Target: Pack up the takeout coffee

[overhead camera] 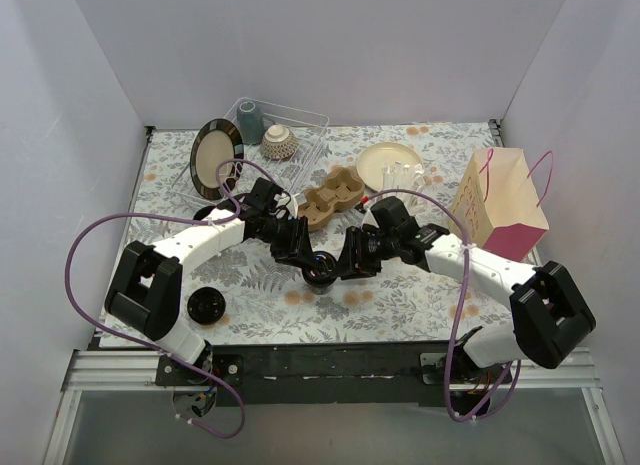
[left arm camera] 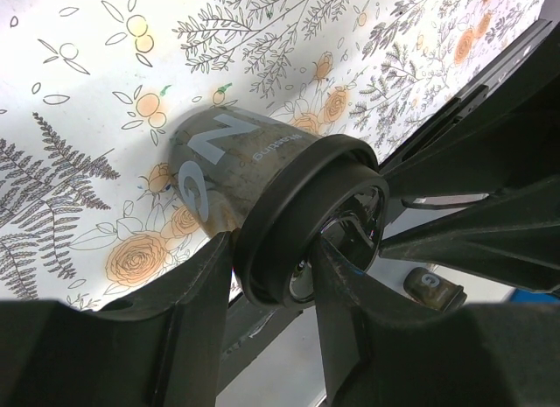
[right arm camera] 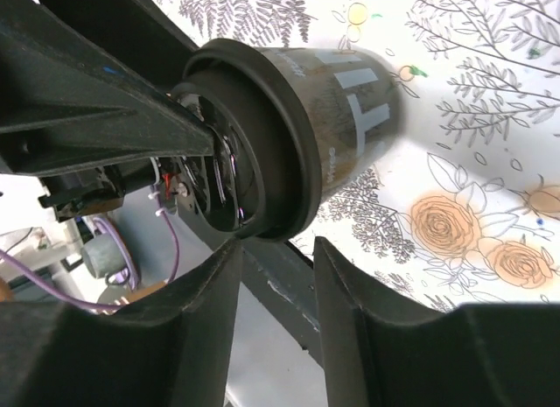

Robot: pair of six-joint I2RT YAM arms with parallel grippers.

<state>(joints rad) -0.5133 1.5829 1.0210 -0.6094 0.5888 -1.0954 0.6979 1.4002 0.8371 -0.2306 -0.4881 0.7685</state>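
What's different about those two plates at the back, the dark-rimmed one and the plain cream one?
The dark-rimmed plate stands tilted on edge beside the clear bin; the cream plate lies flat. The dark-rimmed plate has a beige centre inside a black rim; the cream plate is one pale colour. Both are round.

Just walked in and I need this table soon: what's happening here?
Both arms meet mid-table at one takeout coffee cup. The left gripper has its fingers closed on the cup's black lid. The right gripper sits at the lid's edge; whether it grips is unclear. The cardboard carrier behind holds no cup, and the paper bag stands at the right.
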